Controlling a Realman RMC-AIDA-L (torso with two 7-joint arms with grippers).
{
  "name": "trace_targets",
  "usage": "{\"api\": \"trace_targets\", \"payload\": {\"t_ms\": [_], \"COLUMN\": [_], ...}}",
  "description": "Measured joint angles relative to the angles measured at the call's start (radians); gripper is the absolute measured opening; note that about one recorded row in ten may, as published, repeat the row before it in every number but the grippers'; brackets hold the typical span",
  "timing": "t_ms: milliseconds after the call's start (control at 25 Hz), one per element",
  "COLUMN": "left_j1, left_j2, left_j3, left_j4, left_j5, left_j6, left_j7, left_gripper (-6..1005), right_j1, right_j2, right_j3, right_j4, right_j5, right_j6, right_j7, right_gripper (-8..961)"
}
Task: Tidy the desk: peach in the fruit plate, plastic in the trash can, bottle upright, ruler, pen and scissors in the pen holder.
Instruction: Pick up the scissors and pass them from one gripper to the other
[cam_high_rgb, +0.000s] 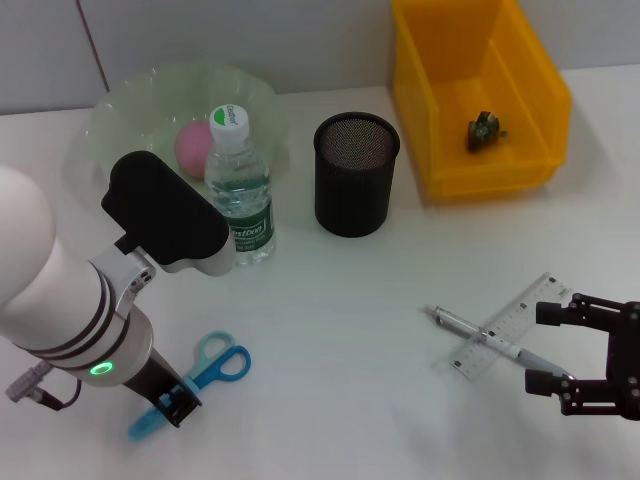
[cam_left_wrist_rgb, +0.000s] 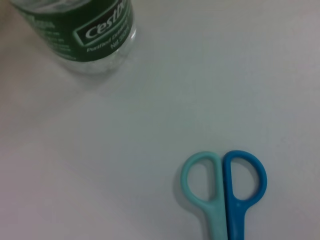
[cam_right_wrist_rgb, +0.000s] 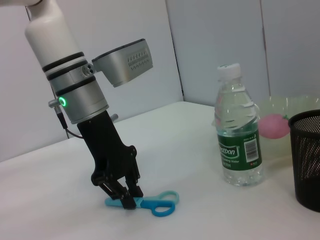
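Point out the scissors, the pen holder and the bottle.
scissors (cam_left_wrist_rgb: 225, 192): left wrist view, where the two handle loops meet.
pen holder (cam_high_rgb: 356, 190): head view, mesh side wall.
bottle (cam_right_wrist_rgb: 240, 150): right wrist view, green label.

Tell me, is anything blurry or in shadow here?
Left wrist view: the bottle looks soft, the scissors sharper. Head view: the pen cup casts only a faint shadow on the table. Right wrist view: the left claw is sharp.
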Motion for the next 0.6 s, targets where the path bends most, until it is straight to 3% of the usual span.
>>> {"api": "trace_targets", "payload": {"t_ms": [440, 600], "left_j1": [0.003, 0.017], "left_j2": [0.0, 0.0], "left_j3": [-0.01, -0.012], "left_j4": [0.032, 0.072], "left_j5": [-0.004, -0.007], "left_j6": [0.004, 0.004], "left_j7": [0.007, 0.008], "left_gripper": [216, 216], "right_j1": [-0.001, 0.005], "right_j2": [0.0, 0.016], "right_j3": [0.009, 0.096], "right_j4": [0.0, 0.001], "right_j5": [0.006, 0.01], "right_j6": [-0.001, -0.004], "right_j7": [0.0, 0.0], "right_gripper": [849, 849]}}
